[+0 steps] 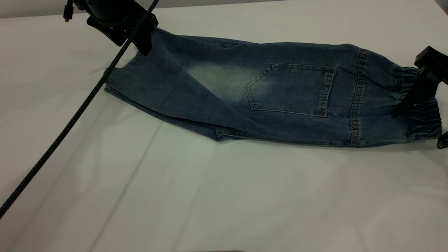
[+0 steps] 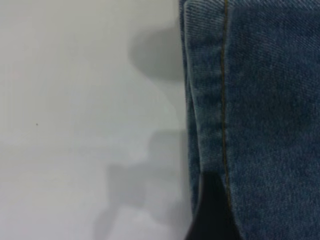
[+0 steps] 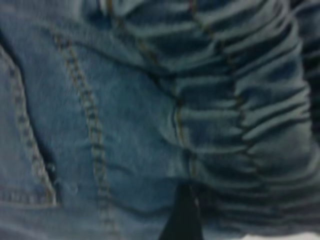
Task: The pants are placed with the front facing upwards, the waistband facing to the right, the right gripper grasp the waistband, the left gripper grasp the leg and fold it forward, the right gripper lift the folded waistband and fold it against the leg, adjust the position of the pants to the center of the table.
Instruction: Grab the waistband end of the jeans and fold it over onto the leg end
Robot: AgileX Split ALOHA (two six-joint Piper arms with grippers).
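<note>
The blue denim pants (image 1: 224,94) lie folded lengthwise on the white table (image 1: 224,196), with the back pocket (image 1: 294,89) on top and the ruffled waistband (image 1: 423,119) at the right end. My left gripper (image 1: 141,42) sits at the far left corner of the leg, open at the hem. In the left wrist view one black finger (image 2: 212,210) rests on the stitched hem (image 2: 207,100) and the other is out of view. My right gripper (image 1: 407,105) is open at the waistband, with one finger (image 3: 182,215) lying across the pleats (image 3: 240,100).
A black braided cable (image 1: 70,122) runs from the left gripper diagonally down to the table's near left edge. A small black part (image 1: 442,140) shows at the right edge below the waistband. Bare white table lies in front of the pants.
</note>
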